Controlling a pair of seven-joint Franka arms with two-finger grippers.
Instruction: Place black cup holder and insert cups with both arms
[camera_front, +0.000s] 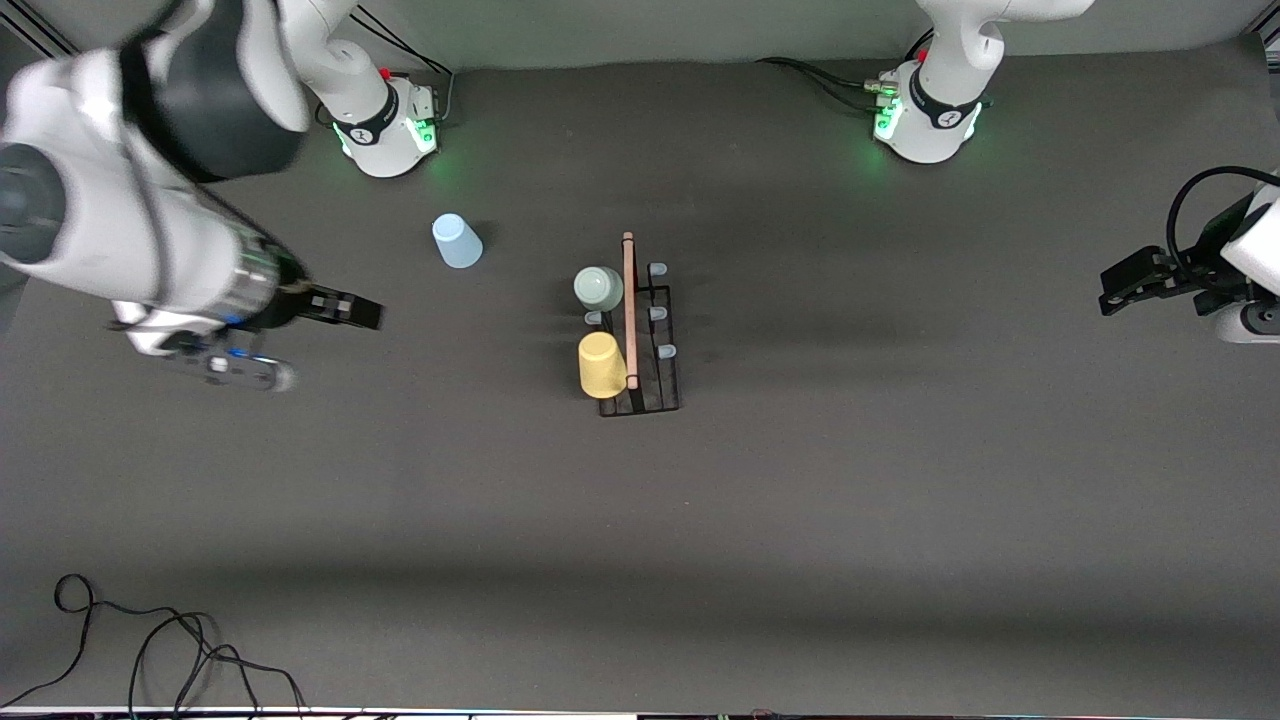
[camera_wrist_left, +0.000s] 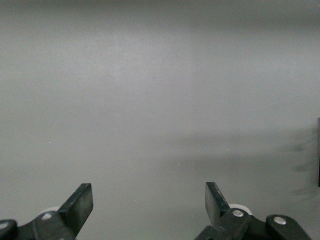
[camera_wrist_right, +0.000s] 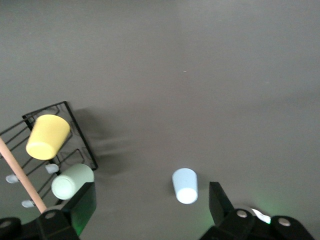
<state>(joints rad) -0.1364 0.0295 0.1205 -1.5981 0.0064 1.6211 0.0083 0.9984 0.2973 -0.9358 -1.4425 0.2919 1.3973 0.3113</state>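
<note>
The black cup holder (camera_front: 665, 390) stands mid-table with its wooden rod (camera_front: 629, 310) on top. The pale green cup (camera_front: 598, 288) and the yellow cup (camera_front: 602, 364) sit on pegs on its side toward the right arm's end. The pale blue cup (camera_front: 456, 241) stands upside down on the table, apart from the holder, toward the right arm's base. My right gripper (camera_front: 350, 308) is open and empty over the table toward the right arm's end; its wrist view shows the blue cup (camera_wrist_right: 185, 185), yellow cup (camera_wrist_right: 47, 136) and green cup (camera_wrist_right: 72, 181). My left gripper (camera_front: 1125, 283) is open and empty and waits at the left arm's end.
Three free pale-blue pegs (camera_front: 657, 269) stand on the holder's side toward the left arm's end. The arm bases (camera_front: 385, 125) (camera_front: 925, 120) stand at the table's edge farthest from the front camera. Loose black cables (camera_front: 150, 640) lie at the near corner, right arm's end.
</note>
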